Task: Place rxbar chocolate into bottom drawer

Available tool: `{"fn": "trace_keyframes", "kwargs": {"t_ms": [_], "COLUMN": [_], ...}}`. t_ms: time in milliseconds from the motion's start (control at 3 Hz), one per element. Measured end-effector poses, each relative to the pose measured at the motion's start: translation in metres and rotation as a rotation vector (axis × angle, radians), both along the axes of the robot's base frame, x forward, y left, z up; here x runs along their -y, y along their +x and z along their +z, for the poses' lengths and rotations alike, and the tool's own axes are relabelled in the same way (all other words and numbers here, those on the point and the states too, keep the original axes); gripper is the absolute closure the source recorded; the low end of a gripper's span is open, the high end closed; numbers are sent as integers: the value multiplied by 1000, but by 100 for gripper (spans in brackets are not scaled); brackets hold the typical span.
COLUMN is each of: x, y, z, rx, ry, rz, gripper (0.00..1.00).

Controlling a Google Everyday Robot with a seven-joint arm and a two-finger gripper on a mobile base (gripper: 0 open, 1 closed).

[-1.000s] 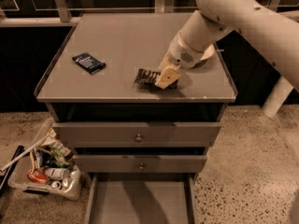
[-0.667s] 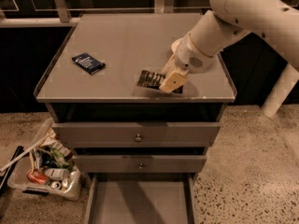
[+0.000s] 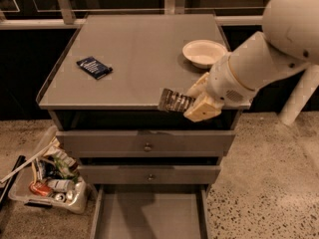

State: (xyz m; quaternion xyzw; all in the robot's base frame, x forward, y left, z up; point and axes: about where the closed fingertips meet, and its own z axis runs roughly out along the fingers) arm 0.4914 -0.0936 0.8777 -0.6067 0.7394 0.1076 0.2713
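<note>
My gripper [image 3: 197, 101] is shut on the rxbar chocolate [image 3: 174, 101], a slim dark glossy bar with pale lettering. The bar sticks out to the left of the cream fingers [image 3: 202, 109] and hangs in the air over the front edge of the grey cabinet top [image 3: 134, 49]. The bottom drawer [image 3: 149, 215] is pulled open at the foot of the cabinet, a flat grey tray with low side walls, directly below the bar and nothing visible in it.
A dark blue flat packet [image 3: 94, 67] lies on the cabinet top at the left. A white bowl [image 3: 204, 52] sits at the top's right side behind my arm. Two shut upper drawers with knobs [image 3: 147, 147] face forward. A clear bin of clutter [image 3: 47, 176] stands on the floor at left.
The gripper has lifted the bar off the cabinet top and carried it forward to the front edge. The white bowl, hidden before by the arm, now shows.
</note>
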Motion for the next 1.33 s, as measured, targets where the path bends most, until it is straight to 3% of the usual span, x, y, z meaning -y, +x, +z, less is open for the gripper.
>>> {"fn": "trace_keyframes", "kwargs": {"t_ms": [333,667,1000,1333], "x": [8,26,43,55], "y": [-34,-49,-43,-25], "z": [-22,-79,-134,-180], "rx": [33,33,25,-5], "ry": [-50,-104,-102,-51], "rz": [-46,-113,-137,-117], "gripper": [100,100,100,100]}}
